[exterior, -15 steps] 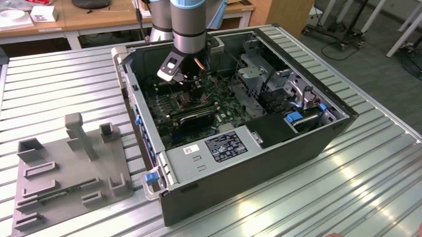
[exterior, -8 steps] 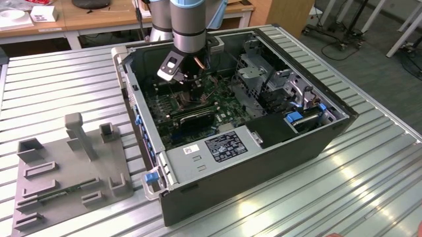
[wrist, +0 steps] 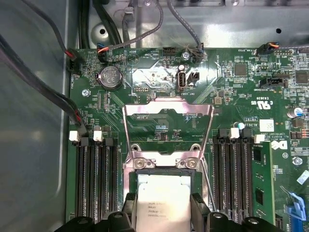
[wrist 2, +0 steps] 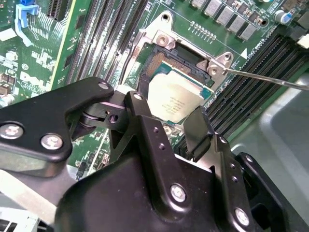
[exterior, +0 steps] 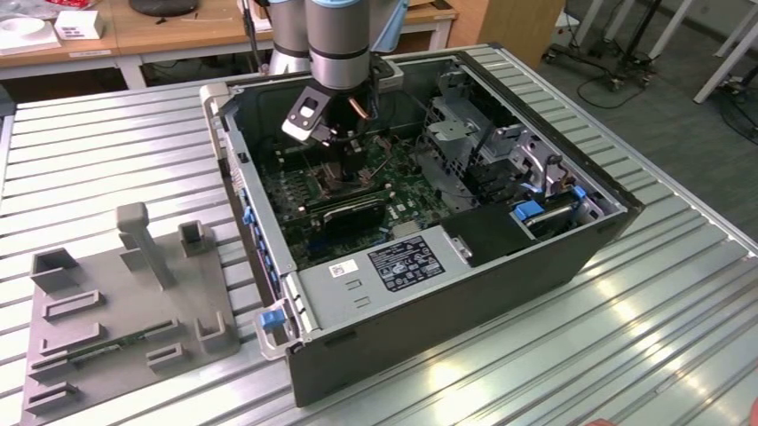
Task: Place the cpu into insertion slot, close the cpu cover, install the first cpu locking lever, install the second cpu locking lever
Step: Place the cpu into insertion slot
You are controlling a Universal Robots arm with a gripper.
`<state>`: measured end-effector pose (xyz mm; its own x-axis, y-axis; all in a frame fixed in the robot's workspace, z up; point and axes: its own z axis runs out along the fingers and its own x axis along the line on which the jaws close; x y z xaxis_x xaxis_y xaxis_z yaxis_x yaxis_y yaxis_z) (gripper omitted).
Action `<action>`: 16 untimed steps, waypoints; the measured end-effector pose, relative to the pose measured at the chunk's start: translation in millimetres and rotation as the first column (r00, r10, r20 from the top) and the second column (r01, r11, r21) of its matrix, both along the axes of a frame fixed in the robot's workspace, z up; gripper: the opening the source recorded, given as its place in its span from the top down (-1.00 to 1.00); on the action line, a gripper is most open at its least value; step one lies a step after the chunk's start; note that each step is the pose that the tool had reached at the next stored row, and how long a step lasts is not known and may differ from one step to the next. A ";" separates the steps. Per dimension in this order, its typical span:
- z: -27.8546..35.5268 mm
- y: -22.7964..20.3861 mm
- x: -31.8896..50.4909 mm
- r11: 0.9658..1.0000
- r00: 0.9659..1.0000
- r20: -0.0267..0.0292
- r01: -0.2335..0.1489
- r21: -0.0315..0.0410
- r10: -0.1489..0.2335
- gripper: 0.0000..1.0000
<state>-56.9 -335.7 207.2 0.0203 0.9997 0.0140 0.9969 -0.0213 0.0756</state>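
My gripper (wrist 2: 169,115) is shut on the cpu (wrist 2: 179,94), a small silvery square chip pinched by its edges between the two black fingers (wrist 2: 199,126). The chip hangs just over the insertion slot (wrist 2: 155,60), whose pin field still shows past one chip edge. In the first wrist view the cpu (wrist: 161,195) sits between the fingers of the gripper (wrist: 163,205), beside the slot's metal rim (wrist: 161,165). The cpu cover (wrist: 169,103) lies flipped open, flat over the green board beyond the slot. A thin locking lever (wrist 2: 270,80) sticks out unlatched. In the exterior view the gripper (exterior: 347,173) is deep inside the case.
The open computer case (exterior: 474,266) lies on a slatted metal table. Memory slots (wrist: 94,179) flank the socket on both sides. Cables (wrist: 58,96) run along the case wall. A drive cage (exterior: 456,133) and power supply (exterior: 391,262) crowd the arm. A grey fixture (exterior: 119,302) stands at the exterior view's left.
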 end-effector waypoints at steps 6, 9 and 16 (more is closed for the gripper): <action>0.1 0.0 -0.3 1.000 1.000 0.001 0.000 0.000 0.000 -0.08; 0.0 0.0 -0.3 1.000 1.000 0.001 0.000 0.000 0.000 -0.08; -0.1 0.0 -0.4 1.000 1.000 0.001 0.000 0.000 0.000 -0.11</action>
